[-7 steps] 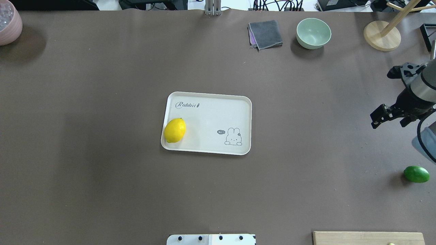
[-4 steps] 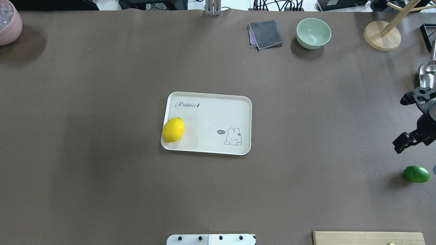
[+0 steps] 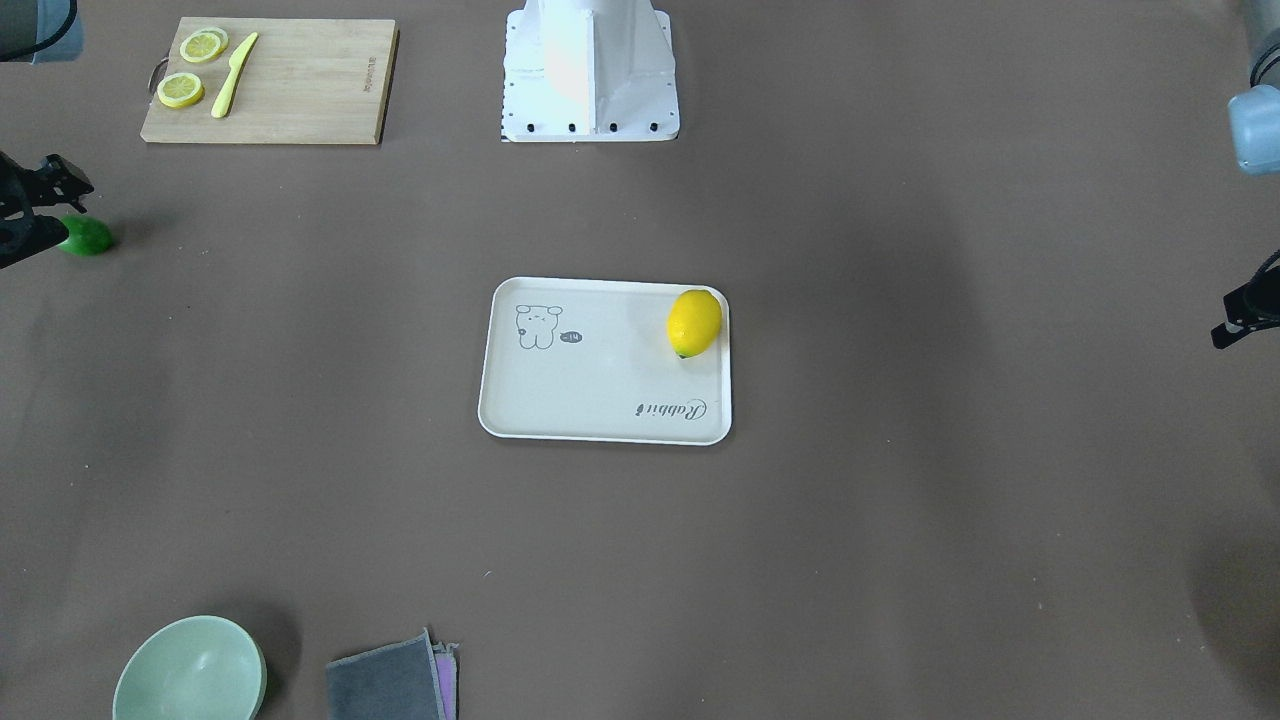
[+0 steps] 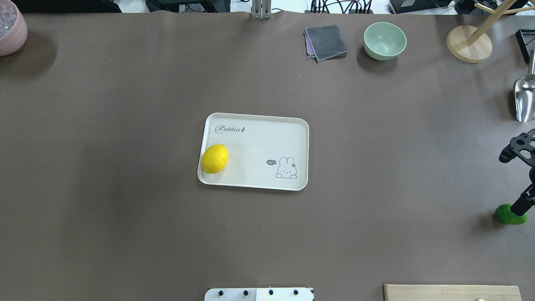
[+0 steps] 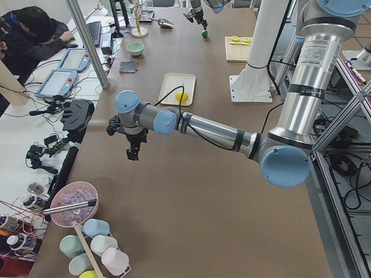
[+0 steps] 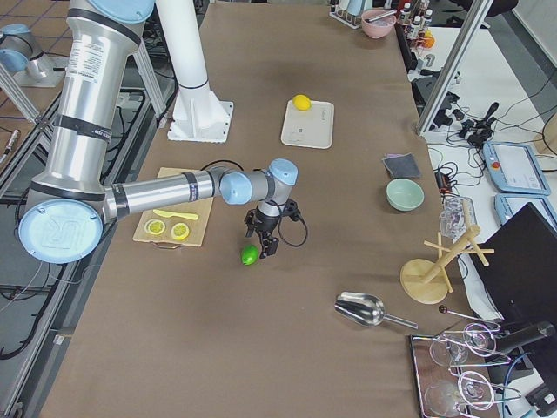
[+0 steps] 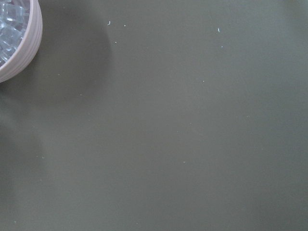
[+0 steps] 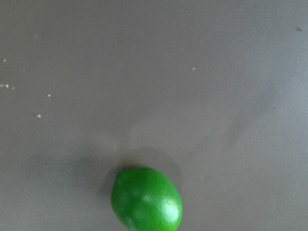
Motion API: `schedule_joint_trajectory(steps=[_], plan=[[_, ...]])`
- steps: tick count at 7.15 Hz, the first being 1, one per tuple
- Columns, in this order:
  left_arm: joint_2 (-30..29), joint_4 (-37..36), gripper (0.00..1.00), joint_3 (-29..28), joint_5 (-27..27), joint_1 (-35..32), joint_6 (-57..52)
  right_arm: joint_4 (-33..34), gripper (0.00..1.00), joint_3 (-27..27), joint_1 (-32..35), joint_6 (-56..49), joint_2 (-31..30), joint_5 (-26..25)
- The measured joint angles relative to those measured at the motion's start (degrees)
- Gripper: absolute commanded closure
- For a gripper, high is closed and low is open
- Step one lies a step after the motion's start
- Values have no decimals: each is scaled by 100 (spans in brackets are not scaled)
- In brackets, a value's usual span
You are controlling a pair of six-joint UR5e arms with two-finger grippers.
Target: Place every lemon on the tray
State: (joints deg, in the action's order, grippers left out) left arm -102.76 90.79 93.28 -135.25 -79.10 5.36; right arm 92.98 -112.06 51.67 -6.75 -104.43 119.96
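hanging just above the green lemon [image 4: 506, 215], the right claw [image 4: 523, 205] is edge-cropped; it is wide open.

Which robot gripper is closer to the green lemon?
Right. The right gripper hangs just beside the glossy dark green lemon, almost over it. The left gripper is far off at the table's other end, near the pink bowl of ice cubes.

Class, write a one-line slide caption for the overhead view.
Yellow lemon on the tray; right tool poised over the green lemon lying on the table.
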Motion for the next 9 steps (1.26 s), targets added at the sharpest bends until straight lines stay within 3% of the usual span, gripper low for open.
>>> schedule_joint_trajectory(steps=[2,4,6,9], plan=[[30,0,3,12,-1,6,0,68,8,-115,-391,-998,6,-648],[50,0,3,9,-1,8,0,875,8,-499,-787,-1552,162,-1126],[53,4,3,-25,-1,8,0,1472,8,-629,-1042,-1824,415,-1513],[54,8,3,-50,-7,16,0,1550,8,-480,-1310,-1918,452,-1888]])
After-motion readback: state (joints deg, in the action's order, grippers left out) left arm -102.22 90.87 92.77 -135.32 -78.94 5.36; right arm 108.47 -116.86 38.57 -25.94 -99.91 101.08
